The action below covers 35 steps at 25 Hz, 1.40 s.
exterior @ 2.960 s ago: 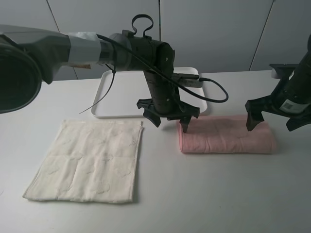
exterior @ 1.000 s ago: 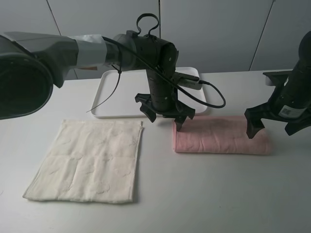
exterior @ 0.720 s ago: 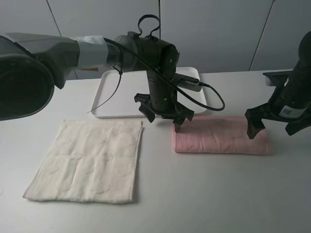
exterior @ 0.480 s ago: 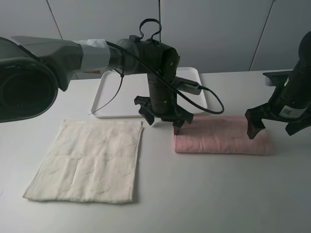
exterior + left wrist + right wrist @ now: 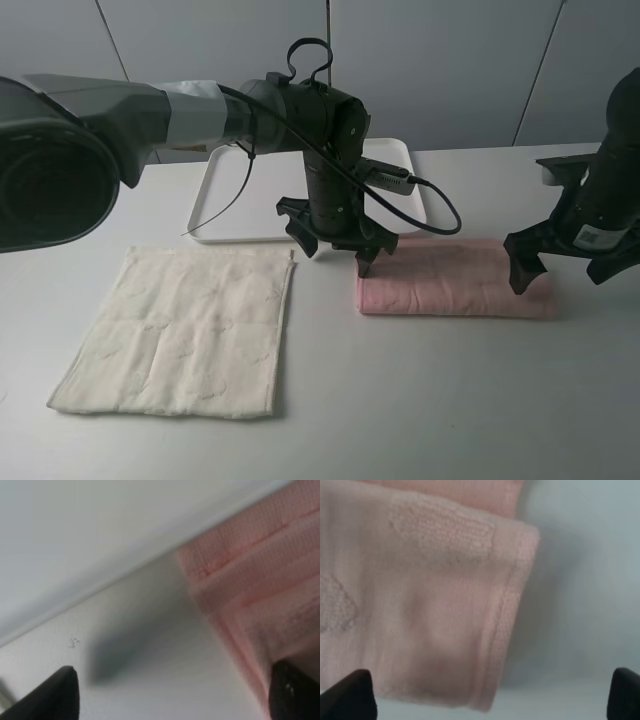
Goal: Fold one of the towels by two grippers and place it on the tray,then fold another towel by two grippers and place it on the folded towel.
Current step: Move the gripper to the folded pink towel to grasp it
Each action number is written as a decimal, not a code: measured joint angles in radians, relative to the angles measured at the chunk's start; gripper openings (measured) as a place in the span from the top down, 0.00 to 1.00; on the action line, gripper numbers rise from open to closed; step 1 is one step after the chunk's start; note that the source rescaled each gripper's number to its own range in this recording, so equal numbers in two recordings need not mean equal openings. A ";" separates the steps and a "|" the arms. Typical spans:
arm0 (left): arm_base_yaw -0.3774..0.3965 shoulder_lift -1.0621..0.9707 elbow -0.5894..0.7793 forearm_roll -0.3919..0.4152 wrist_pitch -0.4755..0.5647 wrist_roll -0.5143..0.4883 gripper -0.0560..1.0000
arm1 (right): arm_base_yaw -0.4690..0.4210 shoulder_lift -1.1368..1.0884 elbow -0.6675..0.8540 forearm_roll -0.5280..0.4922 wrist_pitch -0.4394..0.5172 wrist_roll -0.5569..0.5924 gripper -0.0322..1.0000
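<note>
The pink towel (image 5: 455,280) lies folded into a long strip on the table, in front of the white tray (image 5: 225,215). My left gripper (image 5: 337,250) stands open over the strip's left end, one fingertip (image 5: 365,262) at the towel's corner and the other off the cloth. In the left wrist view the pink towel (image 5: 260,595) reaches one side of the open left gripper (image 5: 175,700). My right gripper (image 5: 565,268) is open across the strip's right end. The right wrist view shows that rounded end of the pink towel (image 5: 430,595) above the right gripper (image 5: 487,695). The cream-white towel (image 5: 185,330) lies flat at the left.
The left arm's black cable (image 5: 430,205) loops over the tray's right part. The table (image 5: 450,400) is plain white, and a grey panelled wall stands behind it.
Since the earliest frame the pink towel has slid a little to the left. The left gripper has moved slightly left with it, the right one has come down a little, and both stayed open. Over the last second only the right gripper has moved, while the left one has kept still.
</note>
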 joint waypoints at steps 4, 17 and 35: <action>0.000 0.005 -0.002 0.000 0.000 0.000 0.02 | 0.000 0.027 0.000 0.000 0.000 0.010 0.00; 0.000 0.005 -0.002 -0.002 0.000 0.000 0.02 | 0.000 0.061 -0.046 0.005 -0.052 0.062 0.00; 0.000 0.006 -0.002 -0.004 0.000 -0.001 0.02 | -0.004 0.175 -0.076 0.081 -0.071 0.051 0.22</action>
